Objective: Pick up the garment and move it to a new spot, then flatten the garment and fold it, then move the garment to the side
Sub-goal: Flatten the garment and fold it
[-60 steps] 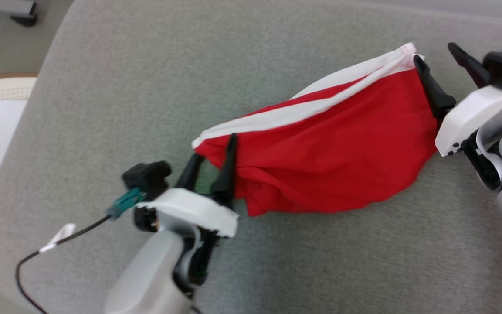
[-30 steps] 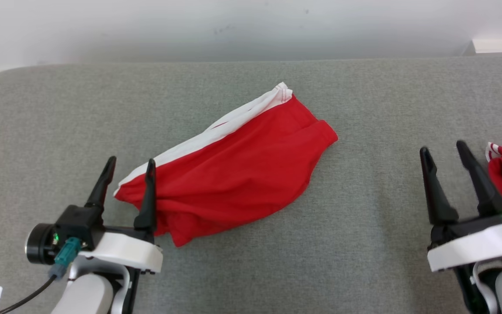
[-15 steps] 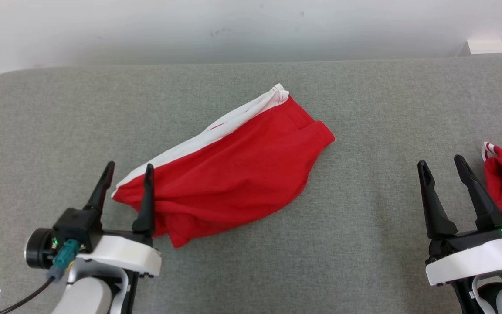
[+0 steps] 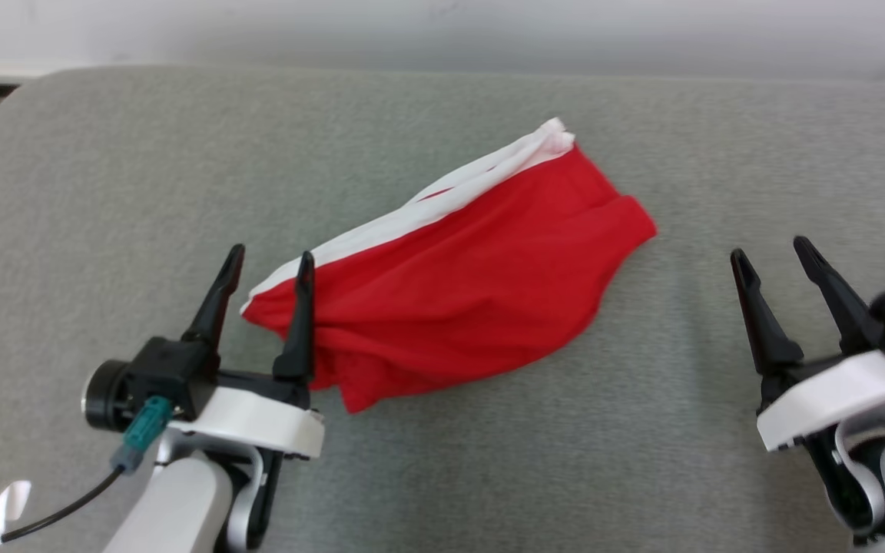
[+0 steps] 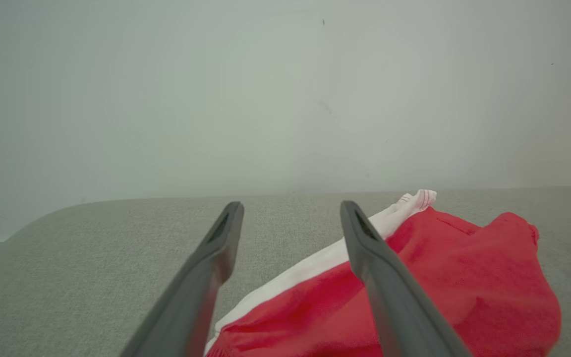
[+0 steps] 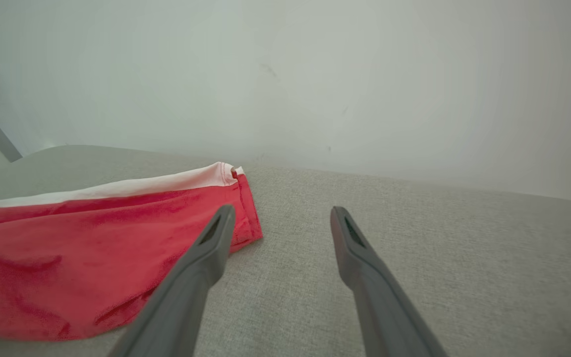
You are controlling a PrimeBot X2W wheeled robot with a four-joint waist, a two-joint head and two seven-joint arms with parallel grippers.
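While the shorts (image 4: 458, 284) lie crumpled on the grey surface (image 4: 104, 169), the left gripper (image 4: 271, 253) by their corner and the right gripper (image 4: 769, 248) apart both show wide, empty fingers, so pinching only one layer could bunch them worse.

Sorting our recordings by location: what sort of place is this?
Probably an indoor test room rather than a home: a bare white wall, a wide grey fabric-covered surface in front of it, and a red garment lying on that surface.
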